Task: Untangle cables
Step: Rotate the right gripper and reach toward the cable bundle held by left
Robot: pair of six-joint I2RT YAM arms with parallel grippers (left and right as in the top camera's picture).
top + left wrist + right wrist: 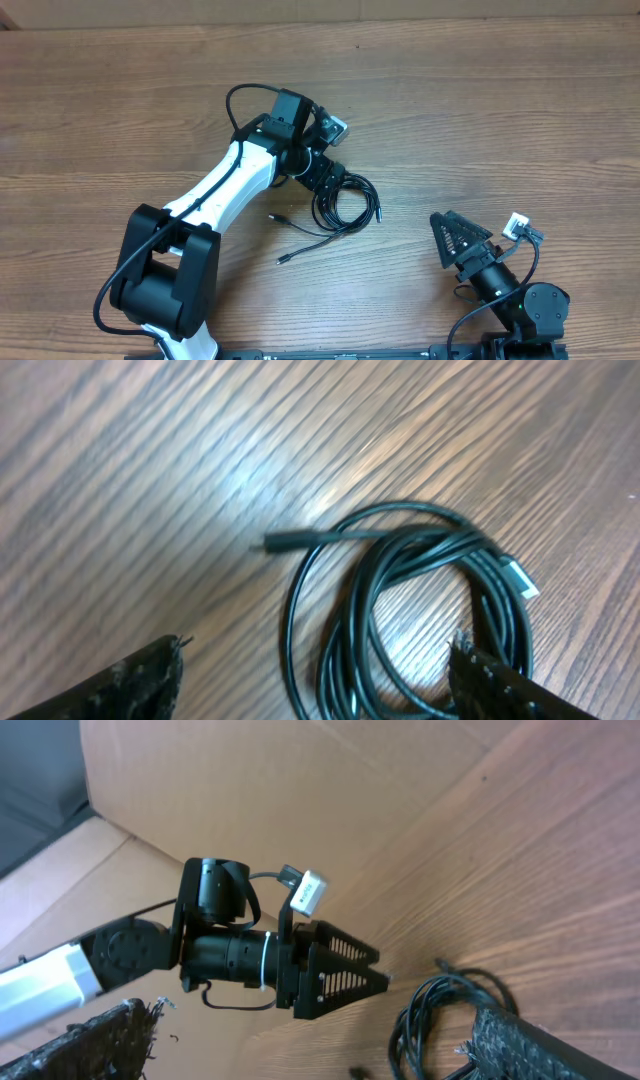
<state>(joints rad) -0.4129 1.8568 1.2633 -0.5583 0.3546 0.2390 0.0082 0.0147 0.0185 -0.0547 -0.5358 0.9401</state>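
Cables [420, 590] lie coiled beneath the open left claw [320, 660], open right claw [438, 240] well apart.

We find the cables [345, 203] coiled on the table [500, 90] near its middle. The left gripper [326, 182] hangs over the coil's far left edge, its arm reaching in from the near left corner. A loose strand [300, 228] trails from the coil leftward and toward the near edge. The right gripper [442, 240] sits well apart to the right, nearer the front.
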